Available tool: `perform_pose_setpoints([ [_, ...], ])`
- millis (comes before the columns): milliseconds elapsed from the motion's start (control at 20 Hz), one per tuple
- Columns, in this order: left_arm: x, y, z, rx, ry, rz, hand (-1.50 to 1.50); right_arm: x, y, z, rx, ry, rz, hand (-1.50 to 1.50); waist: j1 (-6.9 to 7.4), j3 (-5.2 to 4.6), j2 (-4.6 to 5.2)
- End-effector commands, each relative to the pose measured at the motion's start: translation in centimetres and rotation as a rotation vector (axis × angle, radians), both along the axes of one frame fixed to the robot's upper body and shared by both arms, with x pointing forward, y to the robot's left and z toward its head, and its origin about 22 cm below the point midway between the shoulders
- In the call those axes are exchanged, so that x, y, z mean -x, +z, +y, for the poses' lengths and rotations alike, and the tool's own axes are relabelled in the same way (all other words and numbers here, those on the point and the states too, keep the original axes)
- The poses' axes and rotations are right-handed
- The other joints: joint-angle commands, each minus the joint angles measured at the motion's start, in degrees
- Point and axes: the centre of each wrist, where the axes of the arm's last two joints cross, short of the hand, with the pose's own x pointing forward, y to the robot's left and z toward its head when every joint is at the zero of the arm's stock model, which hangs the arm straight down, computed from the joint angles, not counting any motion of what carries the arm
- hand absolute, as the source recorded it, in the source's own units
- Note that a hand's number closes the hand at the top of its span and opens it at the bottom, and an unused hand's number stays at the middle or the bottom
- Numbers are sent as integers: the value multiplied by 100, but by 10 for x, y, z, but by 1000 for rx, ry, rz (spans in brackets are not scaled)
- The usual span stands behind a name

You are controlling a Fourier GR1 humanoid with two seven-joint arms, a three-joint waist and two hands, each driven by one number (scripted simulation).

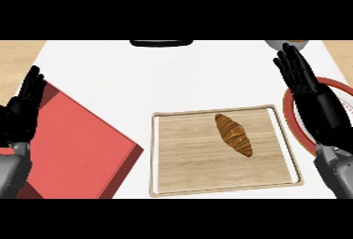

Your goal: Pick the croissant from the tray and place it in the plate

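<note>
Both hands, left hand (24, 109) and right hand (307, 84), are open with straight fingers, while the croissant (233, 134) lies on the wooden tray (172, 154) beside the red-rimmed plate (291, 112).

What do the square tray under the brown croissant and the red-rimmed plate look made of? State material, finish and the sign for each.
Square light wooden tray: apparently pale wood, matte, with grain lines across its floor and a raised rim. Red-rimmed white plate: probably glazed ceramic or plastic, smooth with a flat red band; the right hand and forearm cover much of it, so this stays open.
</note>
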Motion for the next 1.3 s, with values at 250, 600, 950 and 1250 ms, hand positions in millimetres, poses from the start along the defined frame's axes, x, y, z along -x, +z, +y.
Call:
perform_pose_setpoints([
  [250, 35, -80, -79, 247, -164, 392, 0, -55, 47, -23, -79, 276, -18, 150, 467, -125, 203],
  [600, 45, -79, -111, 339, -242, 437, 0, -73, -28, -74, -26, -48, -43, -150, 329, -114, 119],
  [950, 58, -86, -103, 332, -206, 439, 0, -87, -15, -116, 107, 80, -42, -150, 215, -130, 70],
  [1250, 64, -87, -95, 352, -197, 433, 0, -83, 12, -113, 566, 261, 52, -150, 139, -146, 34],
])
